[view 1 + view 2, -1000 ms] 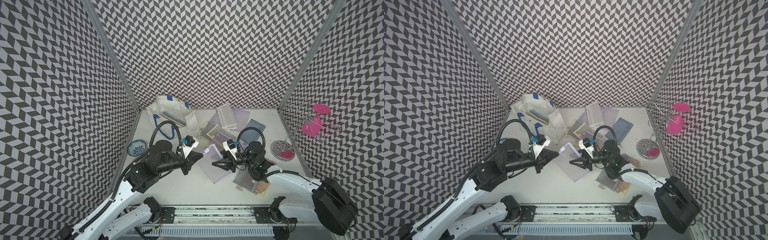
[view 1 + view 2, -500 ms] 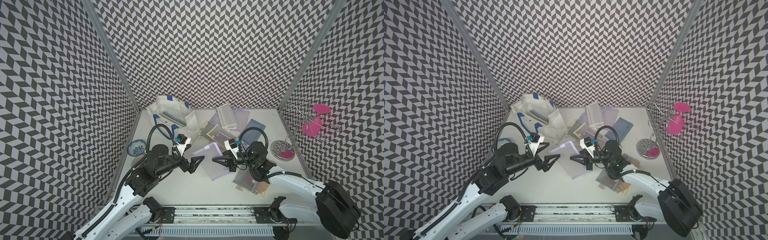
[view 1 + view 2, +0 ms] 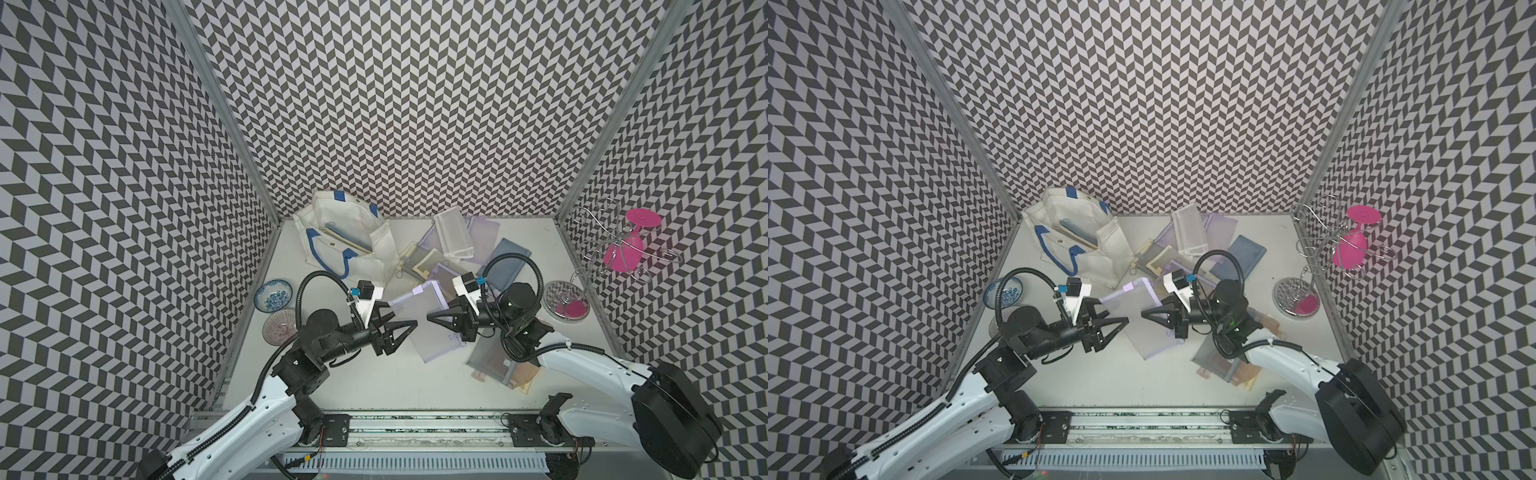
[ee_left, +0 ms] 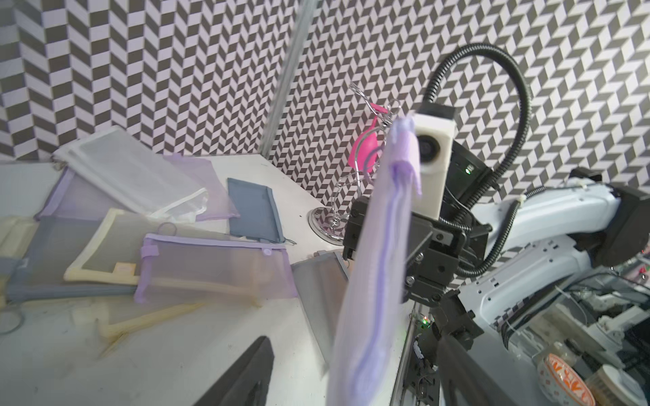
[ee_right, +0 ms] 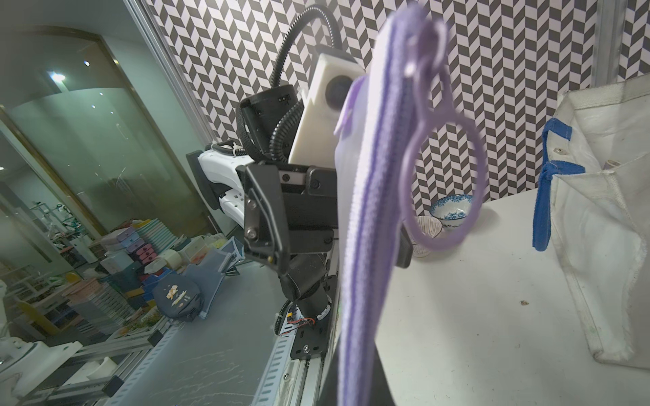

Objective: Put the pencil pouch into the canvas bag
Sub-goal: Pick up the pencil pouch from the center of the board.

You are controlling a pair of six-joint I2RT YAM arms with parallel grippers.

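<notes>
**Right arm.** The right arm reaches from its base at the near right of the white tabletop [image 3: 374, 386] forward and to the left. Its forearm is low and its wrist roughly level. The right gripper [image 3: 434, 319] points left, and its fingers are clenched on the translucent lilac mesh pencil pouch with a purple zip [image 3: 415, 305].

**Left arm.** The left arm rises from its base at the near left, bends at the elbow and extends to the right. The left gripper [image 3: 405, 330] points right, tip to tip with the right gripper and near it. In both top views the two grippers meet above the near middle of the tabletop. The left wrist view shows the left fingers [image 4: 246, 372] spread wide, one on each side of the pouch. The pouch passes edge-on between them, and neither finger grips it.

**Pencil pouch.** The pouch [image 3: 1142, 336] is held clear of the tabletop. In the right wrist view its zip runs lengthwise, and a lilac ring pull [image 5: 443, 182] hangs from the slider.

**Canvas bag.** The white boxy canvas bag with blue rope handles [image 3: 353, 224] sits at the far left corner of the tabletop, against the back wall. Its mouth is open toward the camera head. The pouch is outside the bag, on its nearer right side.
</notes>
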